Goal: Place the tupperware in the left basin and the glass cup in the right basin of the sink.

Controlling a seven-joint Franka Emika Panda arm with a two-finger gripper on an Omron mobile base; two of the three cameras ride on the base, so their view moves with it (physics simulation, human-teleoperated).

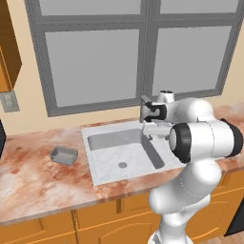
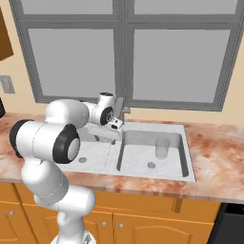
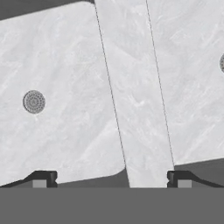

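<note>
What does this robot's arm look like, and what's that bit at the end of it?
The arm is made of rounded, glossy white segments joined by dark black bands at the joints, like thick tubes linked end to end. No cables show. At its end sits a small white and black tool with two short dark fingertips set apart, each with a pale grey pad.
</note>
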